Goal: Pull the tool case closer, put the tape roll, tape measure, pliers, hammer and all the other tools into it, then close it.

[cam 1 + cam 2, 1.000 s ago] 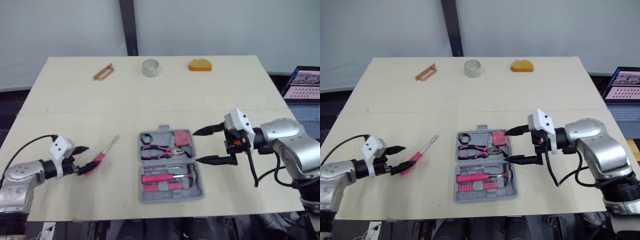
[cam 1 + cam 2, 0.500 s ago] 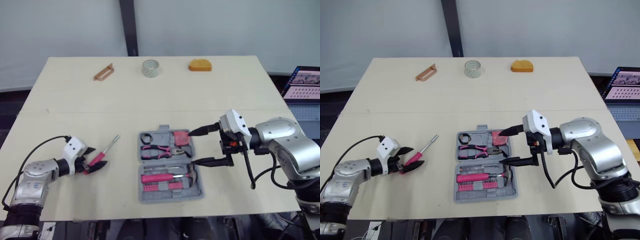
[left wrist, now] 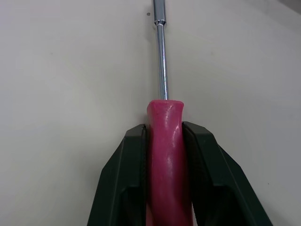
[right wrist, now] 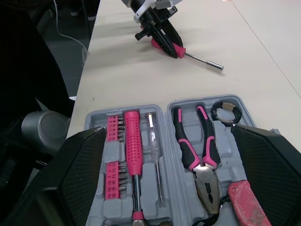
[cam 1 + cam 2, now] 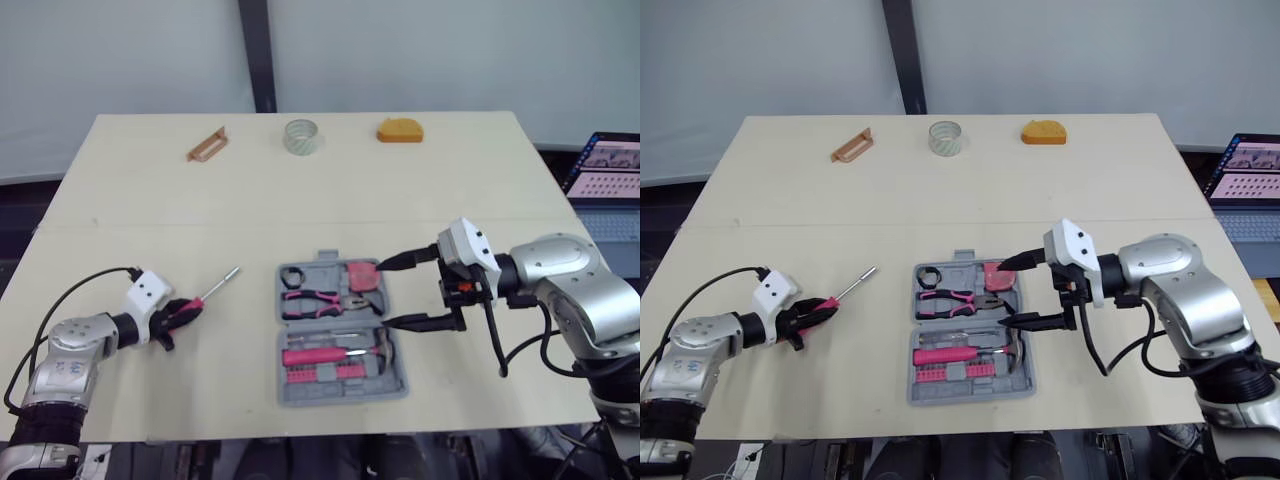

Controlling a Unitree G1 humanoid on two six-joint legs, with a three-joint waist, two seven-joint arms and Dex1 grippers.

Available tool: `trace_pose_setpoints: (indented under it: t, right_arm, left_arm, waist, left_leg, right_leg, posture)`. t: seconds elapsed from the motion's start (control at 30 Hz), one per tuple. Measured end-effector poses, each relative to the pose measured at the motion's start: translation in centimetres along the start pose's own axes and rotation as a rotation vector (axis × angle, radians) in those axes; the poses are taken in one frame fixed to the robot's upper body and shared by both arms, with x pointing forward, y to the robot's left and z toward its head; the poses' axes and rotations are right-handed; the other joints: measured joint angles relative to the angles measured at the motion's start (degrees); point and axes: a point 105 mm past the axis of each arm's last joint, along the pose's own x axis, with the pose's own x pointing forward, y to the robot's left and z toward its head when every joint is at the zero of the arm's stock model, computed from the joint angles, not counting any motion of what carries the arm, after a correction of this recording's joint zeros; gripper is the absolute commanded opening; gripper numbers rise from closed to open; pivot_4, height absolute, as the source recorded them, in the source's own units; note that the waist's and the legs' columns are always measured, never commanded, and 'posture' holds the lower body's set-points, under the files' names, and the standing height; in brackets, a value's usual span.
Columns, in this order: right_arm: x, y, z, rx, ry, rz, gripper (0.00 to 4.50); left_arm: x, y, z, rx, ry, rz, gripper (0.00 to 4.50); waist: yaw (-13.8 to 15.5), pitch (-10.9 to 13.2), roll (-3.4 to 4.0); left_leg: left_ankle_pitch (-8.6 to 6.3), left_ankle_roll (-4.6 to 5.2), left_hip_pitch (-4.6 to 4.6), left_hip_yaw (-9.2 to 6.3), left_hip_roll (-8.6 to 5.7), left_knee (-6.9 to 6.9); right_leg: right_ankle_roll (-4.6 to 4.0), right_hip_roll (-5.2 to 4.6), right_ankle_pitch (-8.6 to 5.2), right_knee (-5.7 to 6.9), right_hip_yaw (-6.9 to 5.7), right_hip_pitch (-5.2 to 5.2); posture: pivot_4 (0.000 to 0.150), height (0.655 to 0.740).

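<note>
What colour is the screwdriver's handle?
Pink; the screwdriver handle shows best in the left wrist view.

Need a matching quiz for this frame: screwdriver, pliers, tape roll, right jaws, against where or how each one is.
Things:
1. screwdriver
2. pliers
3. tape roll
4. right jaws

Place or state:
A. lying in the open tool case
B. open, at the tool case's right side
C. on the table, at its far edge
D. clamped in the left jaws

Pairs: 1-D, 2-A, 3-C, 4-B
</note>
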Motion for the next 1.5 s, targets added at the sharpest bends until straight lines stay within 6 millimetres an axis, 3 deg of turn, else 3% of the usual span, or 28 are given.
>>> trace_pose_setpoints:
  t: [0.17,0.47,0.77,0.87,1.07,1.5]
  right_arm:
    - [0.0,0.3,-0.7,0.024,0.008,-0.001,4.50]
    - [-1.0,0.8,-2.8,0.075,0.061,-0.026,4.50]
    - [-3.2,1.3,-4.0,0.125,0.116,-0.052,4.50]
    - [-3.7,1.8,-4.4,0.134,0.140,-0.039,4.50]
    - [-3.9,1.9,-4.5,0.130,0.153,-0.031,4.50]
    - [-3.8,2.8,-5.5,0.170,0.174,-0.007,4.50]
  left_arm:
    - [-0.3,-1.2,0.6,0.051,0.025,-0.083,0.63]
    - [-2.1,-4.6,7.3,0.249,-0.009,-0.315,0.63]
    - [-1.5,-9.1,9.7,0.318,-0.015,-0.508,0.63]
    - [-0.9,-10.3,9.9,0.315,-0.010,-0.559,0.63]
    - [0.9,-14.8,9.2,0.296,0.027,-0.726,0.63]
    - [2.4,-18.1,8.7,0.314,0.104,-0.804,0.63]
  waist:
    - [0.0,0.0,0.00]
    - [0.0,0.1,-0.09]
    - [0.2,0.1,-0.11]
    - [0.2,0.1,-0.11]
    - [0.2,0.1,-0.12]
    - [0.4,0.1,-0.14]
  left_leg:
    - [0.00,0.00,-0.03,-0.01,0.00,0.00]
    - [0.00,0.00,-0.04,-0.02,0.01,-0.01]
    - [0.00,0.00,-0.05,-0.01,0.01,0.00]
    - [0.00,0.00,-0.05,-0.01,0.01,0.00]
    - [0.00,0.00,-0.06,-0.01,0.01,0.02]
    - [0.00,0.01,-0.13,-0.05,0.01,0.13]
  right_leg:
    - [0.00,0.00,0.00,-0.02,-0.01,0.00]
    - [0.00,0.00,0.00,-0.03,0.01,-0.01]
    - [0.00,0.00,0.00,-0.05,0.03,-0.01]
    - [0.00,0.00,0.00,-0.05,0.02,0.00]
    - [0.00,0.01,0.00,-0.06,0.03,0.00]
    - [0.00,0.01,0.00,-0.07,0.02,0.01]
  posture:
    - [0.150,0.7400]
    - [0.150,0.7400]
    - [0.150,0.7400]
    - [0.150,0.7400]
    - [0.150,0.7400]
    - [0.150,0.7400]
